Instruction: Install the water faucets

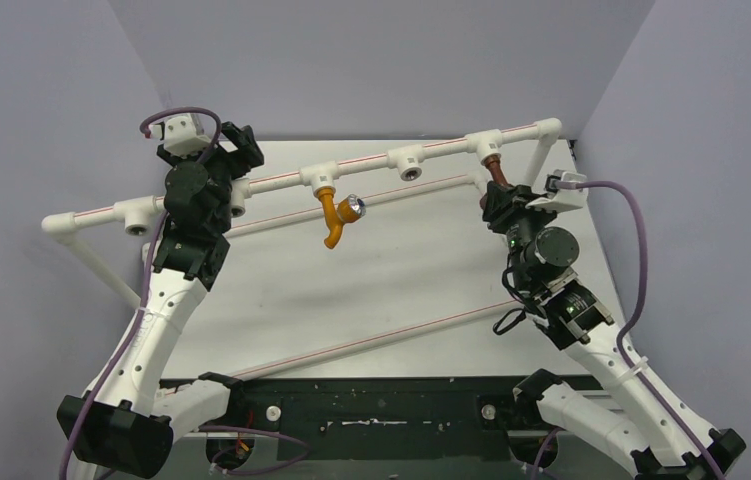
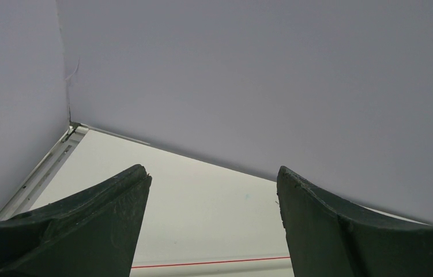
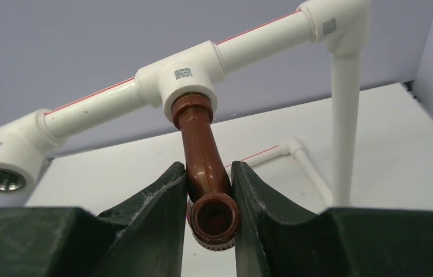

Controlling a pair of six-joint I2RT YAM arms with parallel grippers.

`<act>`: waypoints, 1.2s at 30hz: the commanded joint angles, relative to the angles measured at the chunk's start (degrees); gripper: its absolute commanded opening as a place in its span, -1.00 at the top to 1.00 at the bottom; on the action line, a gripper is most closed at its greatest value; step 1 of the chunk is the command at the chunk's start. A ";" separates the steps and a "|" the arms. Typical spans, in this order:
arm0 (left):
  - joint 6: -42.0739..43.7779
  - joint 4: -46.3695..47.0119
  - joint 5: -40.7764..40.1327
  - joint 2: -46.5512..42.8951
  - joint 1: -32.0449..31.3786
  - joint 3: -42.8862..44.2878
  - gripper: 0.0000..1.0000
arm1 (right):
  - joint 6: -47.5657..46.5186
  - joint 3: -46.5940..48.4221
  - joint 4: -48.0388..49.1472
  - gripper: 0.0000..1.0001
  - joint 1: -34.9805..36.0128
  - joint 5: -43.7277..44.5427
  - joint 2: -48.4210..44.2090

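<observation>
1. Top external view: a white pipe frame (image 1: 281, 181) stands on the white surface (image 1: 401, 280).
   - Its raised rail carries several T-sockets.
   - One T-socket (image 1: 319, 178) near the middle holds the orange-yellow faucet (image 1: 331, 222). The faucet's long axis runs from the rail toward the near edge, its spout bends down at the end, and its silver knob (image 1: 353, 208) sticks out to the right.
   - The next socket (image 1: 410, 164) to the right shows an open mouth.
   - The right-end socket (image 1: 484, 146) holds the dark red-brown faucet (image 1: 496, 172), which slants toward the near right into the right tool (image 1: 498, 195).
   - The left tool (image 1: 244, 150) sits at the rail's left part, well apart from both faucets. This view does not show how far its fingers are spread.

2. Left wrist view: this view alone shows the left tool's fingers spread wide. Only bare surface, a red-striped pipe and grey wall lie between them. Neither faucet appears here.

3. Right wrist view:
   - Both fingers of the right tool press against the sides of the red-brown spout, pinching it.
   - The faucet's hexagonal collar is seated in its socket, a detail too small to make out from above.
   - Its axis descends from the socket toward the camera, and the round spout mouth faces the lens.
   - The neighbouring socket's metal thread is visible at the left.
</observation>
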 commanded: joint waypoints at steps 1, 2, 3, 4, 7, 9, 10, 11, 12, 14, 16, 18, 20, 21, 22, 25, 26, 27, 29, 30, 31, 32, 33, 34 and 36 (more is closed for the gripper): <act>0.03 -14.75 1.46 2.61 -0.86 -4.33 -0.56 | 25.11 0.81 8.88 1.00 -0.36 0.93 -2.67; 0.03 -14.71 1.44 2.53 -0.86 -4.36 -0.56 | 28.18 0.33 9.14 1.00 -0.40 0.97 -2.94; 0.03 -14.68 1.46 2.52 -0.88 -4.28 -0.56 | 30.90 -0.09 9.41 1.00 -0.40 0.95 -3.15; 0.03 -14.68 1.49 2.56 -0.86 -4.32 -0.56 | 33.73 -0.46 9.82 1.00 -0.40 0.88 -3.33; -0.02 -14.70 1.60 2.54 -0.86 -4.26 -0.56 | 40.96 -1.16 10.45 1.00 -0.43 0.86 -3.71; -0.01 -14.73 1.59 2.54 -0.87 -4.24 -0.56 | 45.13 -1.39 10.46 1.00 -0.45 1.37 -3.97; -0.01 -14.68 1.59 2.46 -0.87 -4.27 -0.56 | 47.12 -1.50 10.46 1.00 -0.41 1.72 -4.15; 0.00 -14.70 1.59 2.48 -0.86 -4.33 -0.56 | 49.30 -1.71 10.46 1.00 -0.43 1.98 -4.25; -0.02 -14.72 1.59 2.54 -0.83 -4.34 -0.56 | 52.35 -1.89 10.35 1.00 -0.41 2.26 -4.40; 0.00 -14.69 1.64 2.54 -0.77 -4.37 -0.56 | 57.04 -2.39 10.09 1.00 -0.40 2.80 -4.56; -0.01 -14.68 1.64 2.54 -0.80 -4.37 -0.56 | 62.31 -3.19 10.21 1.00 -0.40 3.43 -4.76; -0.06 -14.68 1.65 2.59 -0.77 -4.36 -0.56 | 66.09 -4.00 12.03 1.00 -0.50 3.78 -5.10; -0.06 -14.68 1.59 2.44 -0.84 -4.38 -0.56 | 67.72 -4.42 14.82 1.00 -0.57 4.14 -5.36; -0.06 -14.63 1.60 2.44 -0.86 -4.39 -0.56 | 68.22 -4.12 15.35 1.00 -0.73 4.10 -5.46; -0.06 -14.60 1.55 2.44 -0.86 -4.45 -0.56 | 69.02 -3.57 15.09 1.00 -0.78 3.84 -5.36; 0.03 -14.67 1.39 2.58 -0.79 -4.47 -0.56 | 72.65 -0.40 9.89 1.00 -0.76 2.50 -4.17; 0.03 -14.70 1.34 2.54 -0.77 -4.39 -0.57 | 73.50 0.57 8.02 1.00 -0.75 2.05 -3.83; 0.02 -14.68 1.32 2.53 -0.77 -4.40 -0.56 | 74.39 1.15 6.56 1.00 -0.75 1.74 -3.67; 0.03 -14.72 1.32 2.37 -0.77 -4.41 -0.56 | 75.44 1.13 5.50 1.00 -0.78 1.48 -3.76; 0.03 -14.73 1.24 2.35 -0.78 -4.44 -0.56 | 75.72 0.83 5.08 1.00 -0.77 1.47 -3.93; 0.03 -14.69 1.24 2.35 -0.85 -4.36 -0.56 | 75.76 0.70 4.57 1.00 -0.76 1.47 -3.98; 0.03 -14.68 1.26 2.41 -0.84 -4.35 -0.56 | 75.74 0.74 3.63 1.00 -0.77 1.43 -3.93; 0.11 -14.68 1.29 2.43 -0.86 -4.33 -0.56 | 75.69 1.06 2.40 1.00 -0.76 1.19 -3.82; 0.12 -14.72 1.25 2.43 -0.86 -4.36 -0.56 | 75.74 1.43 0.15 0.96 -0.76 1.06 -3.72; 0.12 -14.68 1.15 2.44 -0.84 -4.39 -0.56 | 75.57 1.98 -2.71 0.66 -0.75 1.27 -3.68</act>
